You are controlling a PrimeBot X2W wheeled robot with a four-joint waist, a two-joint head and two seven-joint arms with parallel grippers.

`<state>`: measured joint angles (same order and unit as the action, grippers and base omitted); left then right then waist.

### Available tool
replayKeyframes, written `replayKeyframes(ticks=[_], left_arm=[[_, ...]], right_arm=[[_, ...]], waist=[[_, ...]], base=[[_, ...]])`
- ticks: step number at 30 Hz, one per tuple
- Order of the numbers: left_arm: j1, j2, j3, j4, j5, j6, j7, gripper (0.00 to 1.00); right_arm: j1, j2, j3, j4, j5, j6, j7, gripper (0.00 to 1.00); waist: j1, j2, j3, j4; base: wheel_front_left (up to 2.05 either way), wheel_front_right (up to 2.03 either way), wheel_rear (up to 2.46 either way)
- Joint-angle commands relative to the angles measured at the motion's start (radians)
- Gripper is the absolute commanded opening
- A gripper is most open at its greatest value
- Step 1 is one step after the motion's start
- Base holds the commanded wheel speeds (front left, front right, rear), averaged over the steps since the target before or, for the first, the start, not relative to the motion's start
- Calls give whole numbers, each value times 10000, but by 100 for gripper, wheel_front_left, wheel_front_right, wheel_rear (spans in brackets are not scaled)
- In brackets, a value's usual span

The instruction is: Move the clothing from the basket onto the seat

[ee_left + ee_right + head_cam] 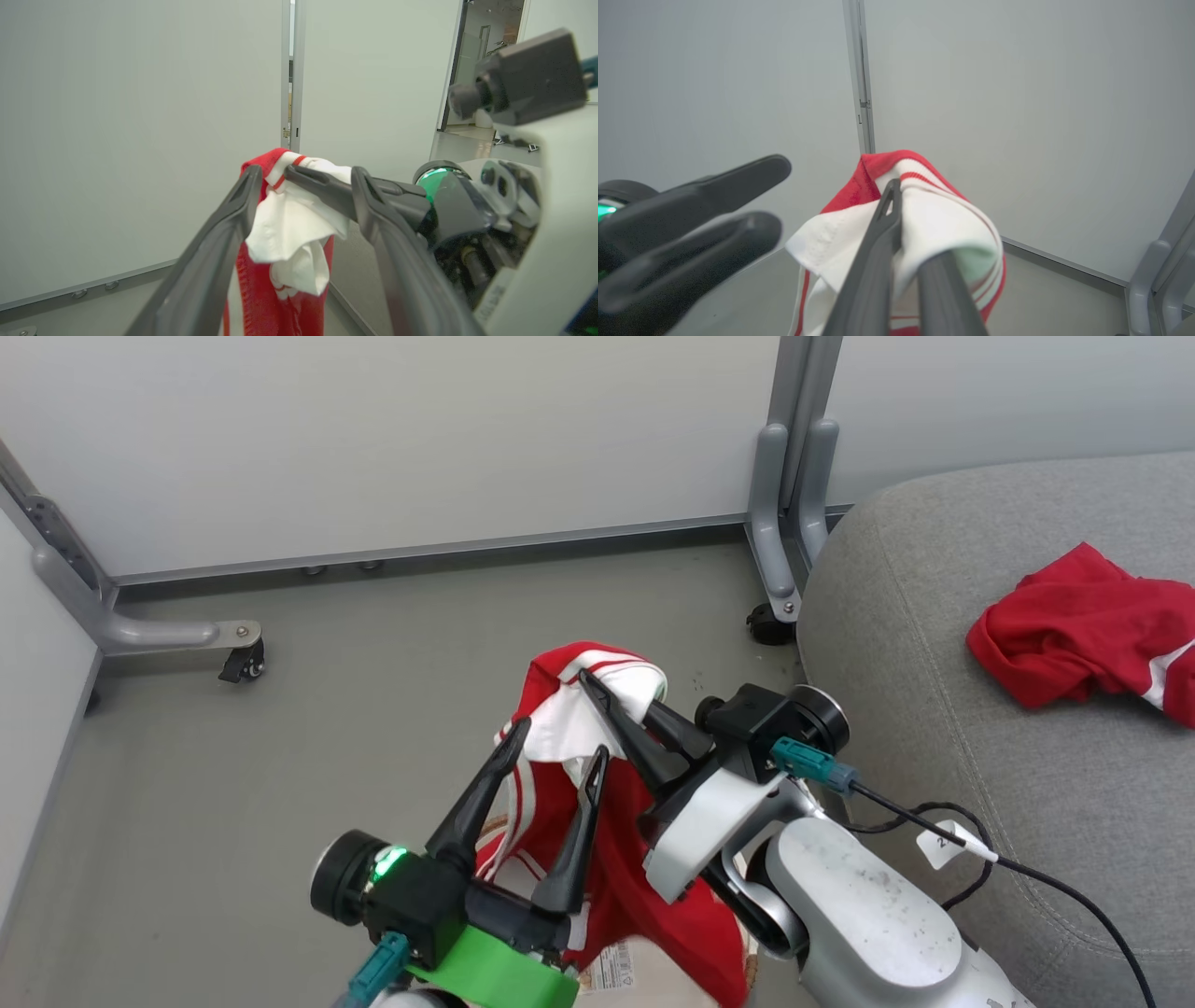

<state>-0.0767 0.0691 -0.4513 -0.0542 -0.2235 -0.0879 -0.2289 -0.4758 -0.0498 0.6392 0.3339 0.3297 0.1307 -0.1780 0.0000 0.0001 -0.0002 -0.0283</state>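
One red garment (1088, 625) lies on the grey seat (980, 784) at right, the second garment (627, 885) hangs at centre, pinched by the closed right end effector (588, 679), left end effector (560, 739) spread open, transfer pending.

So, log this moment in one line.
left gripper: open; right gripper: shut on red white-trimmed fabric garment; second red garment: on grey upholstered seat

Soft red-and-white cloth garment (672, 924) — matt woven seat (934, 663), seemingly smooth floor (327, 756)
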Motion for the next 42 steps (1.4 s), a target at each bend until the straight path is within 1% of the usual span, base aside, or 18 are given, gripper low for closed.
replayKeyframes(ticks=[1, 6, 12, 19, 24, 31, 42], left_arm=[[248, 133, -78, 117, 143, -46, 94, 100], [597, 551, -430, 391, 231, -123, 501, 100], [888, 908, -662, 524, 203, -166, 839, 100], [963, 1040, -718, 487, 156, -104, 922, 100], [792, 1095, -761, 435, 162, -77, 972, 100], [624, 1192, -812, 326, 145, -17, 1013, 100], [271, 1317, -849, 149, 118, 17, 1108, 100]], right_arm=[[-90, -15, -97, 71, -87, 1, -72, 0], [117, -17, -404, 343, -264, 1, -58, 0], [450, -18, -584, 601, -431, 1, -23, 0], [705, -17, -667, 713, -527, 1, 22, 0], [747, -21, -728, 748, -524, 1, 51, 0], [633, -22, -919, 732, -605, 1, -1, 0], [519, -104, -1610, 781, -808, 1, 16, 0]], waist=[[0, -1, -12, 19], [0, -1, -37, 29], [0, -1, -33, -54], [0, -1, 27, -389], [0, -1, 136, -834], [0, -1, 386, -1897], [0, -1, 902, -4121]], base=[[0, 0, 0], [0, 0, 0], [0, 0, 0], [0, 0, 0], [0, 0, 0], [0, 0, 0], [0, 0, 0]])
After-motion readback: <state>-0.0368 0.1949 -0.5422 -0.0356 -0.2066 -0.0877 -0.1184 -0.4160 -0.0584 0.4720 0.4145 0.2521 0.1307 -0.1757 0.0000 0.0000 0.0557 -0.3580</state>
